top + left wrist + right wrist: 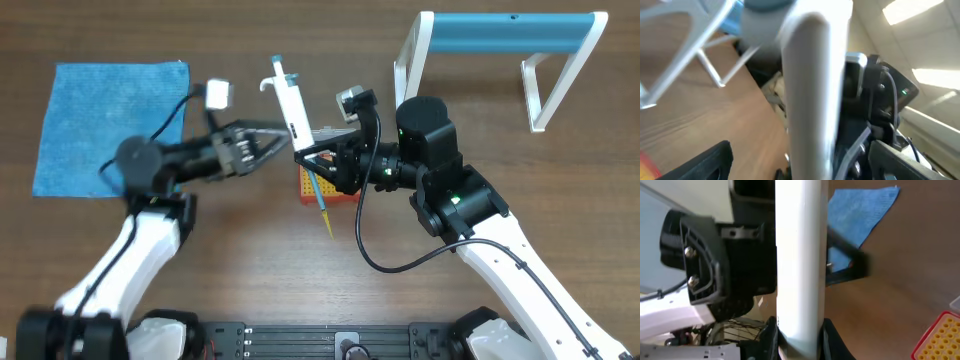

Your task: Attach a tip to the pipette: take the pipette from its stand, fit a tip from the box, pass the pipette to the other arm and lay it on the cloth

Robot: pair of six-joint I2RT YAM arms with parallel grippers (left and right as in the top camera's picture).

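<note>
Beyond the pipette [810, 90], stand [677, 57] in left wrist view, cloth [860, 215] in right.

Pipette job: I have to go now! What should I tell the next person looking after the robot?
Right hand: shut on the pipette, holding it mid-table near the tip box.
Left hand: its fingers sit on either side of the pipette body and look open, so it is not gripping yet.
Things: the tip is on the pipette's end. The stand is at the far right and the cloth at the far left.
Done: pipette off the stand, tip fitted.
Left to do: the left hand closes, the right hand lets go, then the left hand lays the pipette on the cloth.
</note>
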